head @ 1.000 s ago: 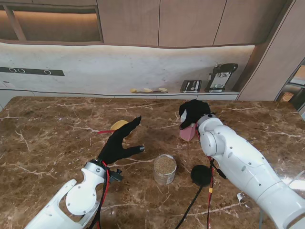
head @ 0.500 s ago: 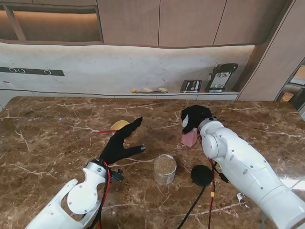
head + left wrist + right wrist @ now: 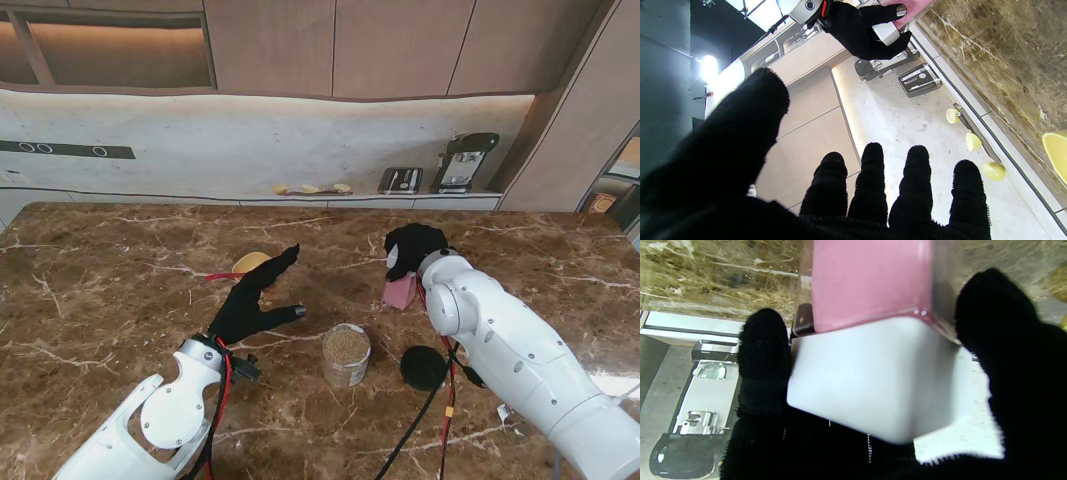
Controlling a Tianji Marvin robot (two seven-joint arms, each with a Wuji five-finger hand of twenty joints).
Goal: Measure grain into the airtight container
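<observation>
Pink container: a pink-bodied box with a white cap [image 3: 398, 291], standing on the marble table [image 3: 120, 260] at about 1 o'clock from the jar, still in the grasp.
Right hand: the right hand [image 3: 412, 248] is wrapped round the white end of the box; in the right wrist view, fingers [image 3: 763, 356] press one side and the thumb the other.
Left hand: the left hand [image 3: 256, 300] hovers at 9 o'clock from the jar, fingers spread wide, holding nothing.
Glass jar: the jar [image 3: 346, 355] stands upright and uncovered near table centre, grain reaching close to its rim.
Black lid: a round black lid [image 3: 423, 368] lies flat at 3 o'clock, just beside the jar.
Yellow dish: a small yellow dish [image 3: 250, 263] sits at 10 o'clock, beyond the left hand.
Progress: judged, the jar looks filled; what seems left is letting go of the pink box and closing the lid. Whether more grain is due, I cannot tell.
</observation>
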